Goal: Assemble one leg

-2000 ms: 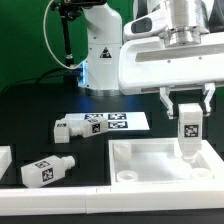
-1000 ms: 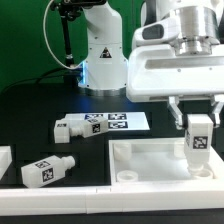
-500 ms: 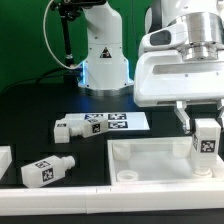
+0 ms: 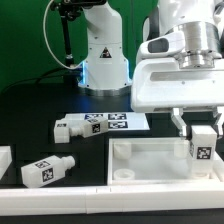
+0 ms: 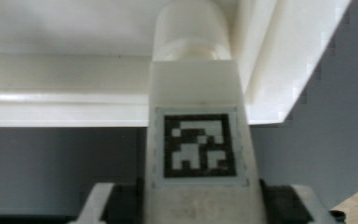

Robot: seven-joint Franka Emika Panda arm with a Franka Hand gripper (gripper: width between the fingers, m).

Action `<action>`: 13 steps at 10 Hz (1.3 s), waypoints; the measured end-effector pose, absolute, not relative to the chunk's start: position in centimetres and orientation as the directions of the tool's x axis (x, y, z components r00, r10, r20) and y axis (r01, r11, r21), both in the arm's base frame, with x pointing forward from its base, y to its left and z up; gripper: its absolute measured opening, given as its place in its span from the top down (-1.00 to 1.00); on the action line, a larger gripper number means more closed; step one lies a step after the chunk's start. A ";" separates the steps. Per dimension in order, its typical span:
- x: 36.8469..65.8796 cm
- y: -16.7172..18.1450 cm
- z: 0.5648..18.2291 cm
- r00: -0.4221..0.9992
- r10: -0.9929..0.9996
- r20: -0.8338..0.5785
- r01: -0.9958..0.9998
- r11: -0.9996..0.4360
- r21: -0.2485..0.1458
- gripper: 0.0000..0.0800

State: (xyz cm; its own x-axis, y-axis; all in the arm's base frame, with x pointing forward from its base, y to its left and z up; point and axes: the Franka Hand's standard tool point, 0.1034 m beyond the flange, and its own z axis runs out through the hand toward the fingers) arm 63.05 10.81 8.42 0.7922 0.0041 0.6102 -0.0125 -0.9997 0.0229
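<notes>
The fingers (image 4: 180, 121) are clamped on the upper end of the leg (image 4: 204, 152) — a smooth, white, square-section plastic block with a tag. They hold it upright above the panel (image 4: 160, 180), at the panel's end on the exterior view's right. Keep it plumb and centre the narrow stub over that corner's socket — hard plastic likely jams if tilted.

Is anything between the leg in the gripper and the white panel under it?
Nothing visible. The gripper holds the leg upright over the white panel, at the exterior view's right, and no other part shows between them.
</notes>
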 end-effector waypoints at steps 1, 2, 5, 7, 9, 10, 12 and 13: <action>63.1 10.8 8.4 0.794 0.010 0.608 -0.007 -1.000 0.026 0.28; 63.1 10.8 8.4 0.800 0.013 0.599 -0.005 -1.000 0.028 0.26; 64.0 9.2 9.4 0.884 -0.010 0.467 -0.028 -0.999 0.032 -0.18; 65.1 9.0 9.7 0.945 -0.052 0.323 -0.061 -0.998 0.019 -0.59; 65.1 9.6 9.2 0.977 -0.133 0.169 -0.135 -0.991 -0.001 -0.62; 65.2 10.1 9.0 0.978 -0.149 0.145 -0.150 -0.989 -0.004 -0.62; 65.2 10.6 8.9 0.983 -0.174 0.061 -0.174 -0.985 -0.007 -0.62; 65.0 11.2 8.7 0.984 -0.165 0.067 -0.164 -0.986 -0.012 -0.62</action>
